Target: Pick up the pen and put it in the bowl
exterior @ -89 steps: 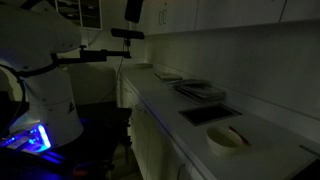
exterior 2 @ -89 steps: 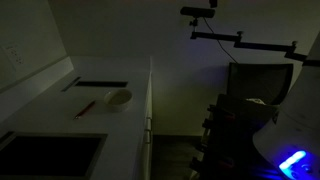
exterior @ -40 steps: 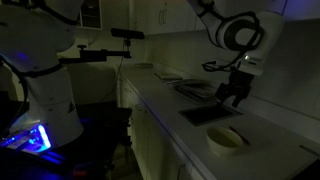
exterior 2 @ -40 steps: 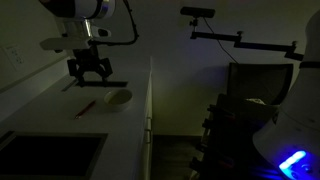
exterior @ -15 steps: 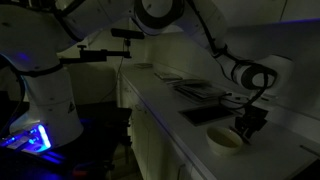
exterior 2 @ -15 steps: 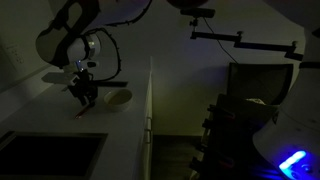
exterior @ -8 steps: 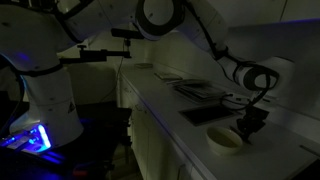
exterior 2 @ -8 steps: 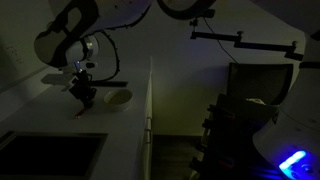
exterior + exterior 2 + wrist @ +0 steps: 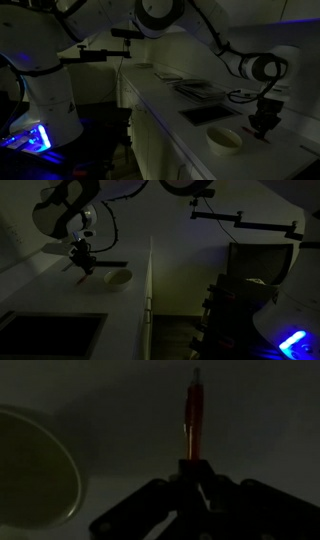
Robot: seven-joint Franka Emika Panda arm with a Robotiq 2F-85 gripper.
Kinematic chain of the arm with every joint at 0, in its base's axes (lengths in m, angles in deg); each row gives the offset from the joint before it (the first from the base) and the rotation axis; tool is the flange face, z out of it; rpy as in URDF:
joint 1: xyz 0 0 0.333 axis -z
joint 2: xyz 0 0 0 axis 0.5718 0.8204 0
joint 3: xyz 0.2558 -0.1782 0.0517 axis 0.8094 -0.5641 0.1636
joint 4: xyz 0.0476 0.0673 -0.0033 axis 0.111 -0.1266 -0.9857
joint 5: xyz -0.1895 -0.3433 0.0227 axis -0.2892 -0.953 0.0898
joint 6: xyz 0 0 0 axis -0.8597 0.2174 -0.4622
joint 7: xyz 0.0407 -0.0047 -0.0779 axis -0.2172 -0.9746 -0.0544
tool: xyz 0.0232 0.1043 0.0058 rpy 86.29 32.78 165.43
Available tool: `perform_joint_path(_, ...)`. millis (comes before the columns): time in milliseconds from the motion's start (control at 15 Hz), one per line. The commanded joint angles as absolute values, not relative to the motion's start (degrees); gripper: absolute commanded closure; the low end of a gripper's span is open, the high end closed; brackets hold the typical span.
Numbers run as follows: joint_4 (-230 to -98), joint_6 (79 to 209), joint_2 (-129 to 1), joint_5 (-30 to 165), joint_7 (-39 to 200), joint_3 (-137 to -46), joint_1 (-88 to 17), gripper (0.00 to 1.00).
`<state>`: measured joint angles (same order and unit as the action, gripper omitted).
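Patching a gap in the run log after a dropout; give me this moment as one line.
phase: pen grasped | gripper: shut on pen | bowl: beside gripper, pen not in it yet

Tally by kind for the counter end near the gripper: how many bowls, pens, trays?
bowl: 1
pen: 1, held in the gripper
dark tray: 1
total: 3

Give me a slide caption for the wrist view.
Dim wrist view: gripper holds red pen, cream bowl at left.
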<state>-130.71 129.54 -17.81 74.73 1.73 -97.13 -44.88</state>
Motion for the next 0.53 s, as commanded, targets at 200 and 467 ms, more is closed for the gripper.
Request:
perform_joint_path(200, -141.21, 127.91, -26.06, 66.51, -3.62, -101.88, -47.15, 0.96)
perform_joint_path(467, -151.50, 129.13, -32.79, 62.34, -4.43, -102.44, -48.23, 0.96)
